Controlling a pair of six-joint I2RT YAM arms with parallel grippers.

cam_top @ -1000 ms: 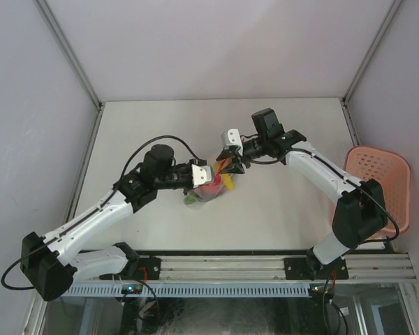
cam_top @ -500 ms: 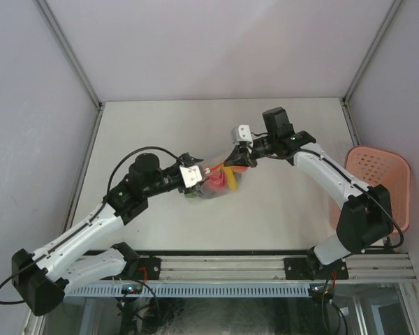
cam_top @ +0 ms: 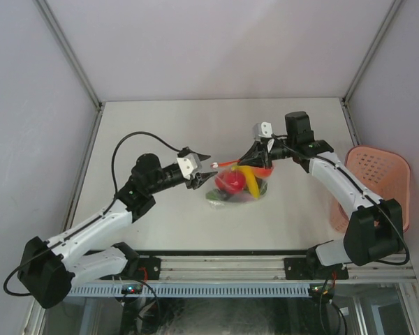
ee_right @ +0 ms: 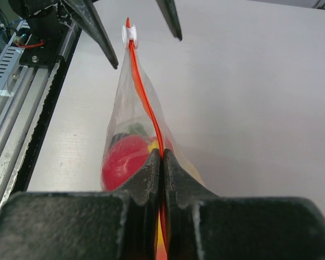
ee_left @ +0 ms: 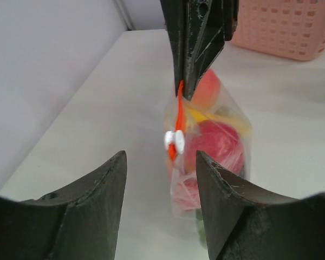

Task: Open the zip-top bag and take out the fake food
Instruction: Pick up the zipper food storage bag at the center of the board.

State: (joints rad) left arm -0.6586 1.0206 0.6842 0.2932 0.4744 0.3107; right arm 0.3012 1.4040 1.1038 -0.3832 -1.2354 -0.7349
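Left arm stretched in from near-left, left gripper (cam_top: 208, 166) parted, tips pointing right, holding nothing. Right arm bent in from the right, right gripper (cam_top: 243, 161) pinched tight on the zip-top bag (cam_top: 232, 190) top edge, tips pointing left.

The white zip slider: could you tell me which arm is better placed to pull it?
Left, probably: the left gripper is open and facing the slider, while the right gripper is shut on the zip strip, holding the zip-top bag upright.

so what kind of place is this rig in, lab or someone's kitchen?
Likely a robot lab test cell: bare white table walled by plain panels, metal rail along its near edge, fake food in a zip-top bag as prop.
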